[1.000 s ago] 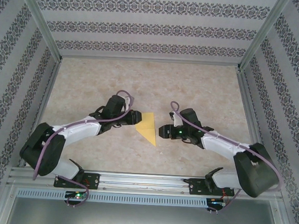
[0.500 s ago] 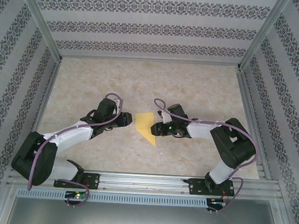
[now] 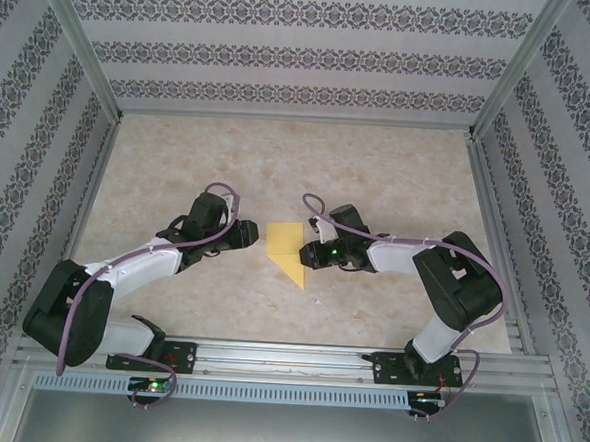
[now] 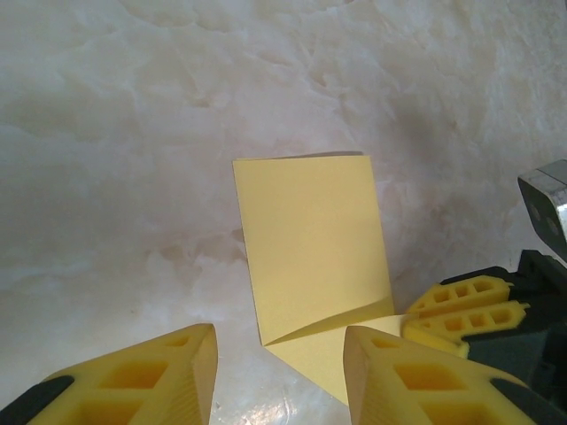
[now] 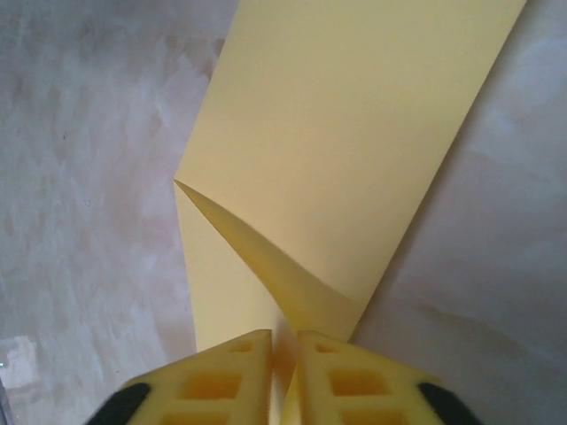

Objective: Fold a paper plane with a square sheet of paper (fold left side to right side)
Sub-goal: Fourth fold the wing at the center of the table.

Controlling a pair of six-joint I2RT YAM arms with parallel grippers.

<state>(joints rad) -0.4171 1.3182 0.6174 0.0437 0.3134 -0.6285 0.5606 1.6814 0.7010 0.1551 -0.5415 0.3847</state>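
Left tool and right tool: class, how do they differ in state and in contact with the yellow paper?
The left tool stands open; the right tool is shut. The left tool grips nothing; the right tool pinches the yellow paper. Both have yellow fingers.

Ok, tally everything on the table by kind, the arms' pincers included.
Yellow paper: 1, the folded square sheet of paper
Pincers: 2, the left pincer and the right pincer
Total: 3
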